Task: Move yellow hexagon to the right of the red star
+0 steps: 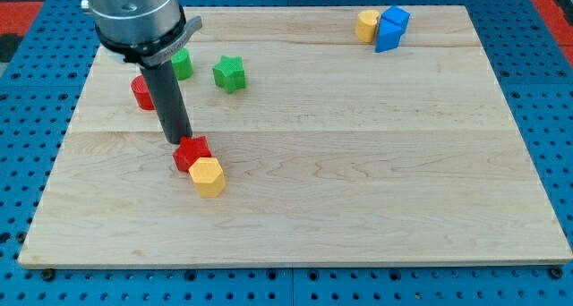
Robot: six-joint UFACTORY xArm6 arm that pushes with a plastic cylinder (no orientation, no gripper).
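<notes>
The yellow hexagon (208, 175) lies on the wooden board, touching the red star (191, 152) at the star's lower right. My tip (178, 141) stands just to the upper left of the red star, at or very near its edge. The dark rod rises from there toward the view's top left.
A red block (141, 93) sits partly hidden behind the rod. A green block (182, 63) and a green star (229, 73) lie near the top left. A yellow block (367, 25) and a blue block (390, 29) touch at the top right. The board's (358, 163) edges border blue pegboard.
</notes>
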